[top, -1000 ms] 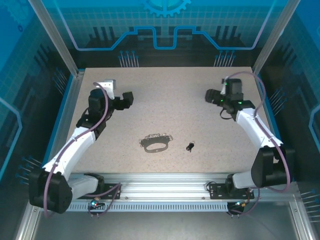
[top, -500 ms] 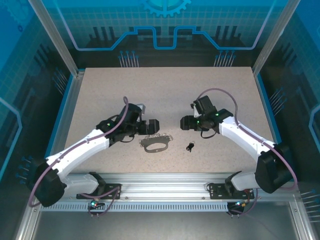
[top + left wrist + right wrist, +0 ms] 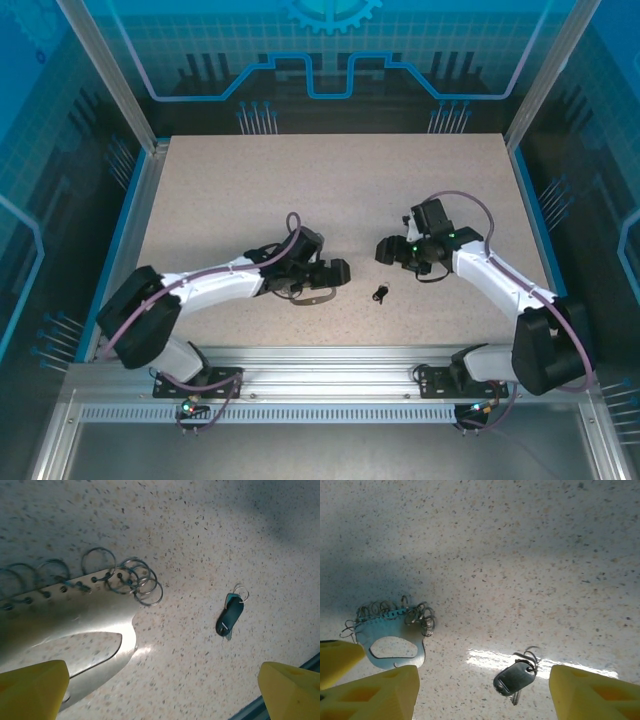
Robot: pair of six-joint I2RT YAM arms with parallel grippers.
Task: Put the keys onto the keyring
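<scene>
Down toward the near middle of the speckled table (image 3: 330,180), the keyring (image 3: 306,297) lies flat. It's a grey-blue oval loop with a row of small silvery rings (image 3: 142,587) strung along its far edge. The keys (image 3: 379,292) sit on the bare tabletop just to its right, close but not touching. They're a tiny dark bunch with a little metal ring at 1 end.

The left gripper (image 3: 336,270) is right over the keyring's right end, and the arm hides part of the loop from above. From its wrist cam the 2 yellow fingertips (image 3: 32,687) are spread wide apart with nothing between them. The keyring (image 3: 75,622) runs under the left one, and the keys (image 3: 230,617) are off to the right on open table. No finger is actually touching the loop; they're just floating above it.

The right gripper (image 3: 386,250) hangs just on the far side of the keys, pointing left and down. Its wrist cam shows the jaws apart too, with the yellow fingertips (image 3: 592,695) in the bottom corners and the keys (image 3: 515,678) lying loose on the table between them, not pinched. The keyring (image 3: 390,640) is over on the left of that view, with its rings (image 3: 420,615) bunched at the top.

So both grippers have empty, spread jaws, and nothing is off the table.
</scene>
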